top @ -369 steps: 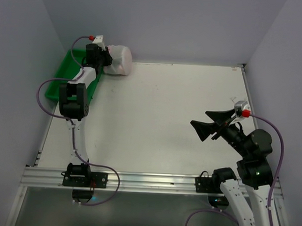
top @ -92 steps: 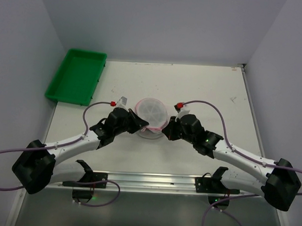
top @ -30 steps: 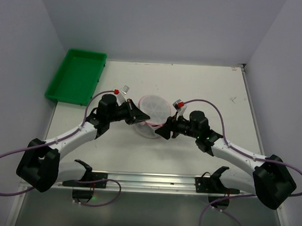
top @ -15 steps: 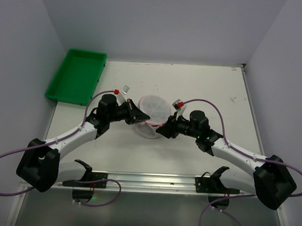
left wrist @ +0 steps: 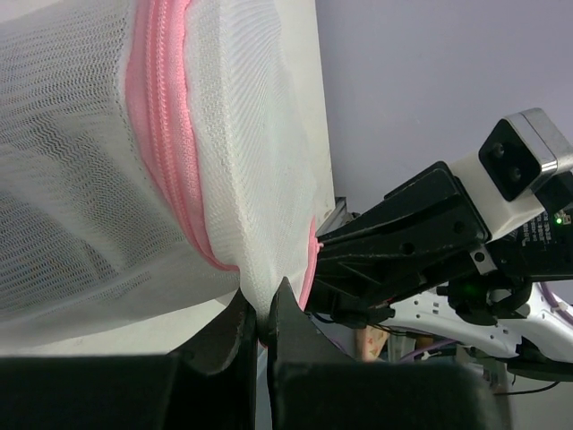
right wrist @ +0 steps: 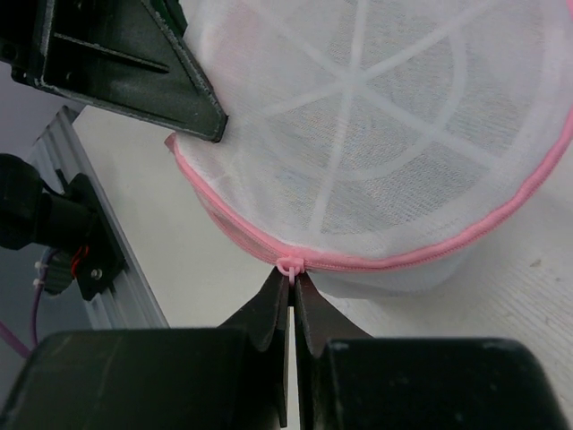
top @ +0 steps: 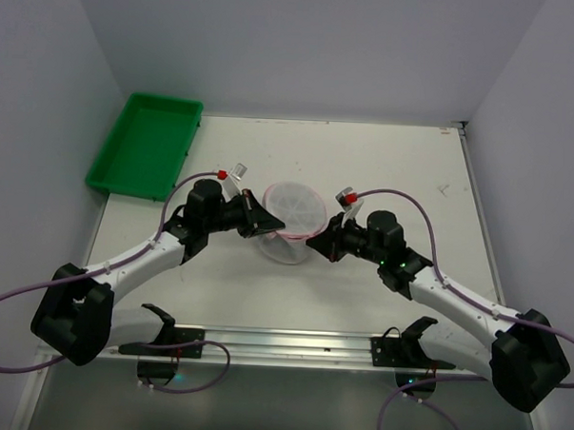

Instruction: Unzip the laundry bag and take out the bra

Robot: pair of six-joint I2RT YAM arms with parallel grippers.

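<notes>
The laundry bag (top: pixel 295 213) is a round white mesh drum with pink zipper trim, sitting mid-table between both arms. My left gripper (top: pixel 264 225) is shut on a fold of the bag's mesh wall (left wrist: pixel 260 269) at its left side. My right gripper (top: pixel 314 243) is shut on the small pink zipper pull (right wrist: pixel 290 267) at the bag's front right rim. The zipper (right wrist: pixel 421 255) runs closed along the rim in the right wrist view. The bra is hidden inside the mesh.
A green plastic tray (top: pixel 145 144) stands at the back left of the table. The metal rail (top: pixel 281 343) runs along the near edge by the arm bases. Walls close in the left, right and back.
My right gripper has come down and to the left and closed from open onto the zipper pull. The left gripper has moved from the back left to mid-table and is shut on the mesh.
</notes>
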